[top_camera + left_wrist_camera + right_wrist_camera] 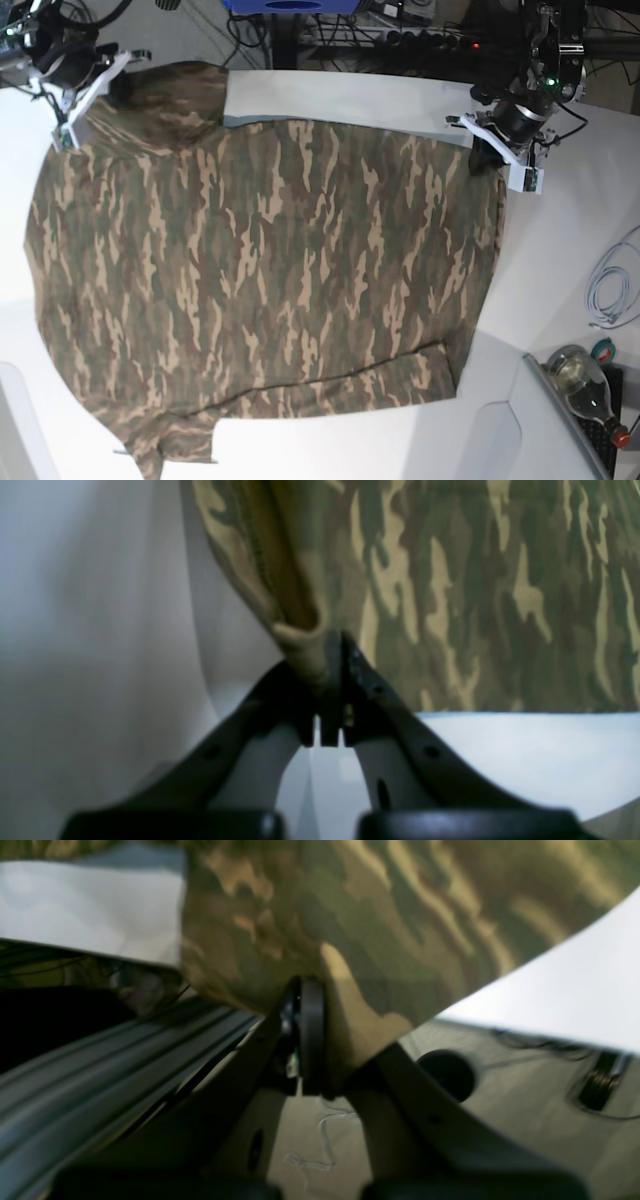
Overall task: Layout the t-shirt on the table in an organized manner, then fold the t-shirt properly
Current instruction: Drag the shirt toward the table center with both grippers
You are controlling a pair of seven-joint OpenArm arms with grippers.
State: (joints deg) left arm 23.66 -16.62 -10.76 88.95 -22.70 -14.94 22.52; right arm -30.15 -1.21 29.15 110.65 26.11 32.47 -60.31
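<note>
The camouflage t-shirt (270, 270) lies spread wide over the white table (565, 230), with a sleeve folded at the near left corner. At the shirt's far right corner my left gripper (487, 150) is shut on the cloth. Its wrist view shows the fingertips of the left gripper (340, 647) pinching a rolled tan edge of the t-shirt (475, 595) above the table (525, 760). My right gripper (118, 85) is at the far left corner. In its wrist view the right gripper (305, 990) is shut on the t-shirt (380, 915), past the table (580, 985) edge.
Cables and a power strip (420, 35) run along the far side. On the right lie a white cable (610, 290) and a glass bottle (585, 385). A raised white panel (500, 440) sits at the near right. An aluminium rail (100, 1075) and floor show under the right gripper.
</note>
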